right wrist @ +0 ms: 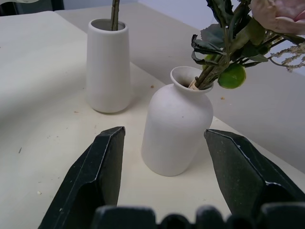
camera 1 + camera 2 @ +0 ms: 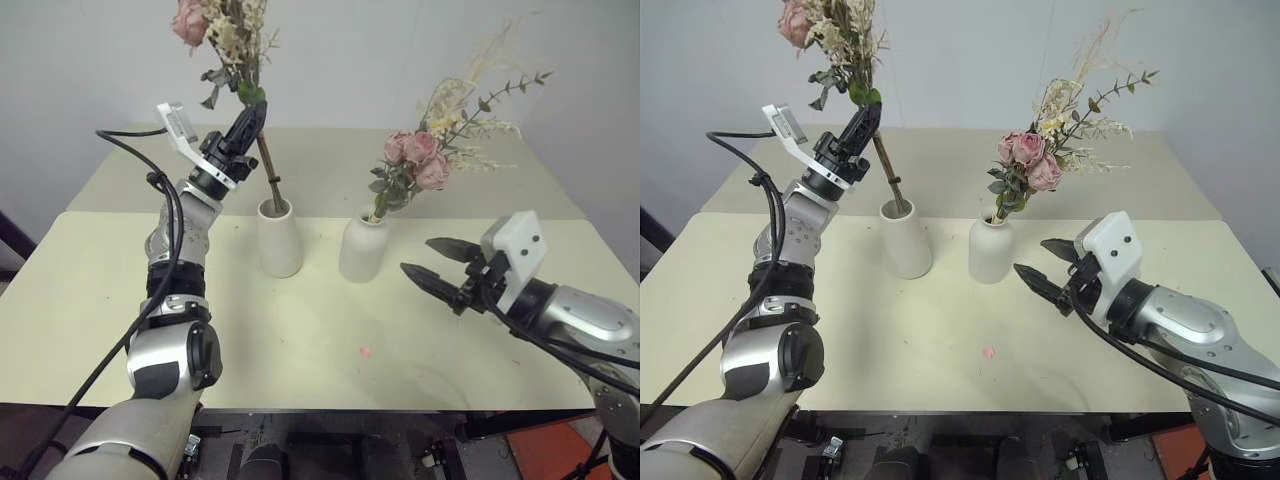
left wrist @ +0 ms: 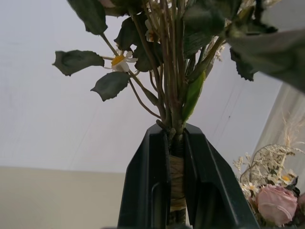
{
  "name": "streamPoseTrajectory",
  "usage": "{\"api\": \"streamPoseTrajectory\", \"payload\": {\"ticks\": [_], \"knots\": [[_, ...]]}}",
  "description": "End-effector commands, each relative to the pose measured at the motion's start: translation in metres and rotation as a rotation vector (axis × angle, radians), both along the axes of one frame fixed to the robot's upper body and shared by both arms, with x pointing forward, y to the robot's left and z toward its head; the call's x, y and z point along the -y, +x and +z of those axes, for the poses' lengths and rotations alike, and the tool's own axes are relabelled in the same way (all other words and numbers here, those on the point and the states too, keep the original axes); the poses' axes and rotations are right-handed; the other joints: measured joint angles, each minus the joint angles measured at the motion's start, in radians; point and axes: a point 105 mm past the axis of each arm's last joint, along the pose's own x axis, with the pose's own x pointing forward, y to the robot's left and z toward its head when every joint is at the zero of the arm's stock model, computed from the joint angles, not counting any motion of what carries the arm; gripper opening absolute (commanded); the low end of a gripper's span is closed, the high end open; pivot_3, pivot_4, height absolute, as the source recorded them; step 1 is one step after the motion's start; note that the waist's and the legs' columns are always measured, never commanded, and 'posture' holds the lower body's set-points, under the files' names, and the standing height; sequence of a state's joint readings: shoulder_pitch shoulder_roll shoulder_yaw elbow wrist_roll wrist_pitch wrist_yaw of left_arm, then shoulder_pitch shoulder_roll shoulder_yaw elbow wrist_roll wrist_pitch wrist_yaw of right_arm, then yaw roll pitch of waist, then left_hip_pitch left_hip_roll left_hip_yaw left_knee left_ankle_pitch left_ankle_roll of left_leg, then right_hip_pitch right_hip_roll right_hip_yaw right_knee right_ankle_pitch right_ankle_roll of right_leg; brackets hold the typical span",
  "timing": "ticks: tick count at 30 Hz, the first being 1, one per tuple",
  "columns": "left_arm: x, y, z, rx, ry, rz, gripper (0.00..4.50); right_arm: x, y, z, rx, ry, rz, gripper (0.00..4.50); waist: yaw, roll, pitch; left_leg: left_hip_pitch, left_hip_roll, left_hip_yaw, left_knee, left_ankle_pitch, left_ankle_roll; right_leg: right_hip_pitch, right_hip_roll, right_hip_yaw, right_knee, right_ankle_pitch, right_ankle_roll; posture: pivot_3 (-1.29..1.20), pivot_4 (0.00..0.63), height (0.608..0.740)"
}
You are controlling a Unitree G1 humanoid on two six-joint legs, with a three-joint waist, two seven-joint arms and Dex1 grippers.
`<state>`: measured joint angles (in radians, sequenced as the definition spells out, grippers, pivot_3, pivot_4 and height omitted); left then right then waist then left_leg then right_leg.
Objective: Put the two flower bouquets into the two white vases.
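Two bouquets: one seated, one partway in.
Bottle vase [image 2: 362,250]: at table [image 2: 300,340] centre, 3 o'clock of the cylinder, just beside, not touching.
Right bouquet [image 2: 425,160]: stems down in the bottle neck, blooms leaning toward 1 o'clock; reads as done.
Cylinder vase [image 2: 280,240]: upright, mouth open wide.
Left bouquet [image 2: 228,30]: stem end already inside the cylinder mouth, stalk slanting up toward 11 o'clock, blooms high above.
Left tool [image 2: 250,118]: clamped tight on the wrapped stem just under the leaves, above the cylinder at 11 o'clock.
Right tool [image 2: 430,262]: spread wide, holding nothing, at 3 o'clock of the bottle, aimed at its body, apart from it.
Done: about half, plus stem entry for the second.
Left: likely lowering the stem fully, letting go, pulling clear.
Risk: slanted stalk could lever the cylinder over on release.
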<state>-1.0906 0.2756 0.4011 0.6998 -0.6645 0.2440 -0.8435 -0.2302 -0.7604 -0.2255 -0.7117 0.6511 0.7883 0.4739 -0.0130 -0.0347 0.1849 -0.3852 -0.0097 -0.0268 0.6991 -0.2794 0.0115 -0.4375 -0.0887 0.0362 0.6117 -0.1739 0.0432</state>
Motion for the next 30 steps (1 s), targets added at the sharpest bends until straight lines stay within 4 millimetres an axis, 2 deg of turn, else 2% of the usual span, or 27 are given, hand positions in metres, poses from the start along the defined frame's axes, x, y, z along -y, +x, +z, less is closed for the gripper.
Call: {"api": "streamPoseTrajectory", "payload": {"ticks": [1, 3, 6, 10, 13, 16, 19, 25, 30], "knots": [[0.003, -0.004, 0.003, 0.049, 0.087, 0.016, 0.11, 0.0, -0.003, 0.01, 0.057, 0.006, 0.002, 3.26, 0.0, 0.0, 0.0, 0.0, 0.0, 0.0, 0.0, 0.0, 0.0, 0.0, 0.0, 0.0, 0.0, 0.0, 0.0, 0.0, 0.15, 0.74], [0.015, -0.006, -0.009, 0.07, 0.209, 0.008, 0.11, 0.001, -0.003, 0.009, 0.056, 0.006, 0.001, 3.26, 0.0, 0.0, 0.0, 0.0, 0.0, 0.0, 0.0, 0.0, 0.0, 0.0, 0.0, 0.0, 0.0, 0.0, 0.0, 0.0, 0.15, 0.74], [0.022, -0.007, -0.017, 0.077, 0.261, 0.005, 0.11, 0.002, -0.003, 0.009, 0.057, 0.003, -0.002, 3.26, 0.0, 0.0, 0.0, 0.0, 0.0, 0.0, 0.0, 0.0, 0.0, 0.0, 0.0, 0.0, 0.0, 0.0, 0.0, 0.0, 0.15, 0.74], [0.02, -0.01, -0.025, 0.092, 0.281, -0.002, 1.4, 0.003, -0.004, 0.009, 0.058, -0.002, -0.007, 3.26, -0.001, 0.0, 0.0, 0.0, 0.0, 0.0, 0.0, 0.0, 0.0, 0.0, 0.0, 0.0, 0.0, 0.0, 0.0, 0.0, 0.15, 0.74], [0.017, -0.021, -0.025, 0.122, 0.259, -0.045, 2.38, 0.004, -0.004, 0.008, 0.056, -0.004, -0.008, 3.26, -0.003, 0.0, 0.0, 0.0, 0.0, 0.0, 0.0, 0.0, 0.0, 0.0, 0.0, 0.0, 0.0, 0.0, 0.0, 0.0, 0.15, 0.74], [0.013, -0.032, -0.034, 0.126, 0.295, -0.08, 3.36, 0.005, -0.004, 0.007, 0.054, -0.007, -0.011, 3.26, -0.003, 0.0, 0.0, 0.0, 0.0, 0.0, 0.0, 0.0, 0.0, 0.0, 0.0, 0.0, 0.0, 0.0, 0.0, 0.0, 0.15, 0.74], [0.004, -0.037, -0.037, 0.107, 0.295, -0.058, 4.41, 0.005, -0.003, 0.006, 0.052, -0.01, -0.012, 3.26, -0.002, 0.0, 0.0, 0.001, 0.001, 0.0, 0.0, 0.0, 0.0, 0.0, 0.0, 0.001, 0.001, 0.0, 0.0, 0.0, 0.15, 0.74], [-0.037, -0.066, -0.052, 0.042, 0.433, -0.023, 4.46, 0.006, -0.001, 0.005, 0.05, -0.016, -0.025, 3.26, -0.011, 0.001, 0.0, 0.002, 0.002, 0.0, -0.001, 0.0, 0.0, 0.0, 0.001, 0.002, 0.001, 0.0, 0.0, 0.0, 0.15, 0.74], [-0.066, -0.103, -0.067, -0.017, 0.691, -0.039, 4.46, 0.013, 0.001, 0.005, 0.045, -0.032, -0.041, 3.26, -0.011, 0.001, 0.0, 0.002, 0.004, 0.001, -0.001, 0.0, 0.0, -0.001, 0.003, 0.002, 0.001, 0.0, 0.0, 0.0, 0.15, 0.74]]}}
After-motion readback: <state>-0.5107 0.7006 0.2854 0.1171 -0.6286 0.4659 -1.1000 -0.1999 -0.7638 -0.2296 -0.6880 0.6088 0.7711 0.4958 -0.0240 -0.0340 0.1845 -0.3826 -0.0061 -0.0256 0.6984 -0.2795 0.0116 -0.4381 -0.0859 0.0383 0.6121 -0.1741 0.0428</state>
